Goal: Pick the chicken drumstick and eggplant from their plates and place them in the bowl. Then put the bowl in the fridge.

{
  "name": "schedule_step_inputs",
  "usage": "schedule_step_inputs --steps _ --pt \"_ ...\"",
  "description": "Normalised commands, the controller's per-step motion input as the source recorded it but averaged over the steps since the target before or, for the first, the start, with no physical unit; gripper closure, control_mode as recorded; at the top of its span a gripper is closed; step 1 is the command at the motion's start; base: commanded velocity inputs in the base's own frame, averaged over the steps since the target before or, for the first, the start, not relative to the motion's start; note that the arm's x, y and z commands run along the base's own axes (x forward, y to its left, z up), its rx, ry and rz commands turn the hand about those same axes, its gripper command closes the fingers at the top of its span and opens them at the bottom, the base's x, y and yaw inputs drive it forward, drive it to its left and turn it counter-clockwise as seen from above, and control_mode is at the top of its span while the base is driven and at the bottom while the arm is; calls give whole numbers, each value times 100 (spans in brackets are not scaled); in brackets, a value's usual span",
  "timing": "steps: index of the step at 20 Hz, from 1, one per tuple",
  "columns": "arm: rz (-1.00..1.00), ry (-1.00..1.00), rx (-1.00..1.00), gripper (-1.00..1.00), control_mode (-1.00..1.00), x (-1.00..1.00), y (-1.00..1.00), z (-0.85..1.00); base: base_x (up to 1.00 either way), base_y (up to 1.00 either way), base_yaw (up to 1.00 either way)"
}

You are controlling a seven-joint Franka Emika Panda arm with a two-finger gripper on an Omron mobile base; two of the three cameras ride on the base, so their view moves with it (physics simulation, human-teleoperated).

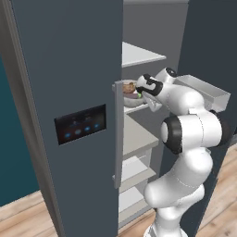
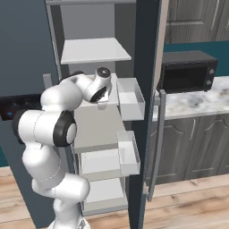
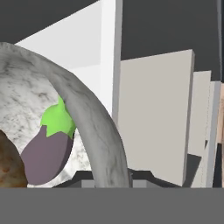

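A: Where is the bowl (image 1: pixel 131 99)?

B: Inside the fridge (image 1: pixel 69 69), at the front of a middle shelf (image 1: pixel 139 139) level. In the left base view it sits just right of the edge of the fridge's left door, below the top white shelf. Whether it rests on the shelf I cannot tell.

A: And the food?

B: Both pieces lie in the bowl. In the hand view the eggplant (image 3: pixel 49 148) leans against the inner wall, green end up, and the drumstick (image 3: pixel 9 164) shows at the lower left, touching it. In the left base view a brown lump tops the bowl.

A: The fingers?

B: Closed on the bowl's rim. The hand view looks straight along the grey speckled rim, which runs down between the dark tips at the bottom edge. In the left base view the gripper (image 1: pixel 141 94) meets the bowl's right side.

A: The arm?

B: It rises from the floor and bends into the open fridge. The right door stands open, its bins (image 2: pixel 130 102) just right of the hand.

A: Anything else?

B: A black oven (image 2: pixel 187 71) on the marble tabletop (image 2: pixel 197 100), right of the fridge.
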Motion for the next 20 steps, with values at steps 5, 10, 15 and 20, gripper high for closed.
schedule_step_inputs --steps 5,10,15,20 --pt "0 0 0 100 -100 34 0 -14 0 0 0" --pt "0 0 0 100 -100 32 0 -12 0 0 0" --pt "0 0 0 100 -100 35 0 -15 0 0 0" --pt "0 0 0 100 -100 30 0 -21 0 0 0"
